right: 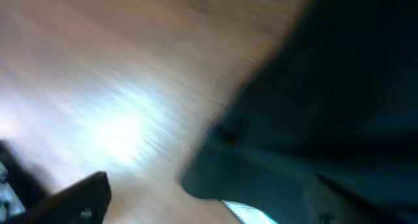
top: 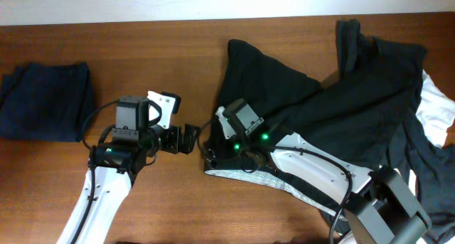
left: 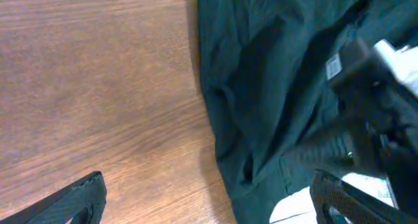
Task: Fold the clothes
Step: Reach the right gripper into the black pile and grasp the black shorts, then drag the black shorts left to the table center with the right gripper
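The brown wooden table carries on its right side the heap of limp black fabric clothes, not yet folded. One piece lies flatter towards the middle, probably so it can be folded next. At the far left rests a dark folded garment, set apart as finished, I judge. The left gripper hovers wide just beside the hem. The right gripper is at the white-lined edge and looks wide too, though its view is blurred. A small white label cannot be read.

Matt black cloth clothes on smooth, grained wood table.
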You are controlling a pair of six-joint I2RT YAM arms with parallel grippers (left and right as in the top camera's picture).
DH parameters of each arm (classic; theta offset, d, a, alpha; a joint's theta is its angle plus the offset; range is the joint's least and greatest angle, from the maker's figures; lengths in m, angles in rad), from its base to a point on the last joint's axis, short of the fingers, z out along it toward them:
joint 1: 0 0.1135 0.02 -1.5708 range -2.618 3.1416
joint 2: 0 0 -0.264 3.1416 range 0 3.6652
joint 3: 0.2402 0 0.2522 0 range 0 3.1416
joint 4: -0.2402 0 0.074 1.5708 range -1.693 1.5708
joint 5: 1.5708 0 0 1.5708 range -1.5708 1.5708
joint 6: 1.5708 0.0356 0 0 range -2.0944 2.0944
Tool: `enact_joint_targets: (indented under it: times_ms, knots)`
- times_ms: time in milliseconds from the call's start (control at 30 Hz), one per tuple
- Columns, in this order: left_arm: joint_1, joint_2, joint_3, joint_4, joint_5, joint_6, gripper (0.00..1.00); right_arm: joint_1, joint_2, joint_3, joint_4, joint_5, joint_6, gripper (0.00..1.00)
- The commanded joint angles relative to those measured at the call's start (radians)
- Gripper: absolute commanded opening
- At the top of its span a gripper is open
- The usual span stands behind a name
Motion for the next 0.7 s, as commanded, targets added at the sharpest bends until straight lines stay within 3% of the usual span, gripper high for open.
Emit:
enact_joint_targets:
  times_ms: [0,67,200,300,367,400,467,533,600,633,667]
  knots:
    - [-0.009,0.023,0.014,-0.043,0.001,-0.01,0.99,-0.135,-0.053,0.062,-0.269,0.248,-0.002,0.99]
    - [-0.031,0.06,0.014,-0.058,0.054,-0.01,0.99,-0.256,-0.096,0.114,-0.426,0.289,-0.01,0.99]
    - [-0.16,0.294,0.014,-0.058,0.241,-0.011,0.99,-0.462,-0.132,0.122,-0.595,0.286,-0.009,0.99]
    - [-0.216,0.486,0.014,-0.032,0.247,-0.08,0.97,-0.601,-0.132,0.122,-0.667,0.289,-0.01,0.99]
    - [-0.209,0.509,0.019,0.009,0.092,-0.081,0.0,-0.673,-0.132,0.122,-0.716,0.312,-0.01,0.99]
    - [-0.185,0.505,0.058,-0.036,-0.013,-0.081,0.0,-0.706,-0.132,0.122,-0.739,0.341,-0.01,0.99]
    - [-0.054,0.484,0.339,-0.361,-0.157,-0.076,0.0,-0.787,-0.132,0.122,-0.772,0.427,-0.01,0.99]
    - [0.072,0.481,0.616,-0.491,-0.225,-0.046,0.0,-0.848,-0.132,0.122,-0.773,0.435,-0.037,0.99]
    - [0.209,0.482,0.738,-0.349,-0.295,-0.048,0.0,-0.872,-0.132,0.121,-0.777,0.435,-0.064,0.99]
    - [0.249,0.486,0.737,-0.315,-0.294,-0.063,0.24,-0.871,-0.132,0.121,-0.778,0.435,-0.071,0.99]
    - [0.28,0.501,0.737,-0.318,-0.291,-0.062,0.99,-0.87,-0.132,0.121,-0.778,0.434,-0.071,0.99]
